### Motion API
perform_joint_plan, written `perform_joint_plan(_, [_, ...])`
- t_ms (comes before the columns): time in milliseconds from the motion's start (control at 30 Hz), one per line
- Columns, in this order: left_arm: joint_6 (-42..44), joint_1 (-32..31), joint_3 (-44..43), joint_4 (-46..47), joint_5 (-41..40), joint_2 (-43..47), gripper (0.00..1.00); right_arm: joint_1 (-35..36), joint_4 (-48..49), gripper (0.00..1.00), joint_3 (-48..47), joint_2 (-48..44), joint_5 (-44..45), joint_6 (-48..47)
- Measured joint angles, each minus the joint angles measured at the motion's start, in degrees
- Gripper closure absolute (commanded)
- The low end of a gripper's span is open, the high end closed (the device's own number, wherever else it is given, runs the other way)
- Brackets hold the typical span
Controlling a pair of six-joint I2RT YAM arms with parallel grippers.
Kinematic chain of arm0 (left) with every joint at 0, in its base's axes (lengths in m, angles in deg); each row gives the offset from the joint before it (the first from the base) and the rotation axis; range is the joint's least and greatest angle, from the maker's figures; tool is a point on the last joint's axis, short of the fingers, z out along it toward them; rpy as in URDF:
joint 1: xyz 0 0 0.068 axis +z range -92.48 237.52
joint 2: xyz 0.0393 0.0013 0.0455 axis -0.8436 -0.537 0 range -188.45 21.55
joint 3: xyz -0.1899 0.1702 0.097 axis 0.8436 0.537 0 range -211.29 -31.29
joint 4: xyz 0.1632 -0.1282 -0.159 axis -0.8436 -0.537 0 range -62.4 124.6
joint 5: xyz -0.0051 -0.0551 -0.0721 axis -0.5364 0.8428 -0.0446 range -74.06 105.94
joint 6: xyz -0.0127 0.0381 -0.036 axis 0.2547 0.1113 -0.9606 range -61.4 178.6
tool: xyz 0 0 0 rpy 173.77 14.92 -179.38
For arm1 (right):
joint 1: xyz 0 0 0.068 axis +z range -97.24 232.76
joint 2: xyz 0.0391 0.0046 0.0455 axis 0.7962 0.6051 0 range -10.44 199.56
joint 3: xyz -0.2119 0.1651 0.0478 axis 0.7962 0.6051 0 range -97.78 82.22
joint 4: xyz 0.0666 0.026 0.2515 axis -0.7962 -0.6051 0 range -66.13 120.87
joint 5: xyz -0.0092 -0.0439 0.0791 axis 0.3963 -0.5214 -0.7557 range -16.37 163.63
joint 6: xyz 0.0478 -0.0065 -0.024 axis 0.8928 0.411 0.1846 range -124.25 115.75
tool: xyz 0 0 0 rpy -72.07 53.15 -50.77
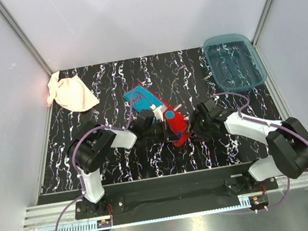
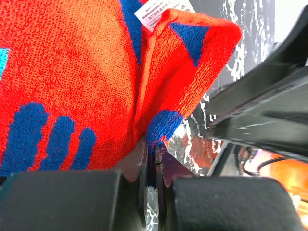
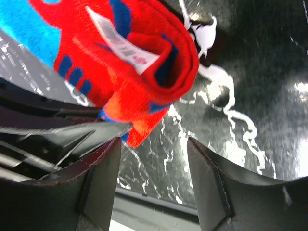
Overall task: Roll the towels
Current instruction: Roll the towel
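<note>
We see two arms of one build: the left arm (image 1: 98, 150) and the right arm (image 1: 275, 143) both pair bulky, glossy black joint housings with smooth white link shells. Each rises from a black base fixed to a black rail (image 1: 166, 194) along the near edge of the table (image 1: 207, 154). A thin purple cable (image 1: 74, 160) leaves each base and runs up along the links, slack in wide loops. Close up, the left gripper (image 2: 153, 159) has matte black finger blocks carrying thin, flat, dark pads. The right gripper (image 3: 154, 144) has dark, wedge-shaped fingers (image 3: 103, 178) with scuffed, paler edges and a faint reddish seam.
</note>
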Motion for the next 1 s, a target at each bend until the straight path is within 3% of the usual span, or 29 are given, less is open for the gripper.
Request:
perform_joint_plan(367, [-6.9, 3.1, -1.8, 1.8, 7.7, -4.4, 1.0, 0.1, 11.2, 0.37, 2.0, 4.5, 1.1, 1.1])
perform_joint_plan(600, [-10.9, 4.9, -2.2, 5.6, 12.7, -7.4, 1.0, 0.1, 18.9, 0.48, 3.6, 7.9, 1.9, 1.9])
perform_joint_plan(800, [-14.0, 5.7, -2.1, 9.2, 15.1, -9.3, 0.96, 0.1, 23.1, 0.67, 3.6, 10.4, 1.7, 1.8])
perform_joint_plan(867, [-13.1, 5.7, -2.2, 8.3, 14.8, -9.1, 0.91, 0.1, 23.1, 0.97, 3.4, 10.9, 1.5, 1.0])
perform_joint_plan(1000, [-8.4, 5.5, -3.1, 1.6, 12.0, -6.4, 0.73, 0.2, 20.9, 1.0, 2.2, 11.1, 1.4, 0.2])
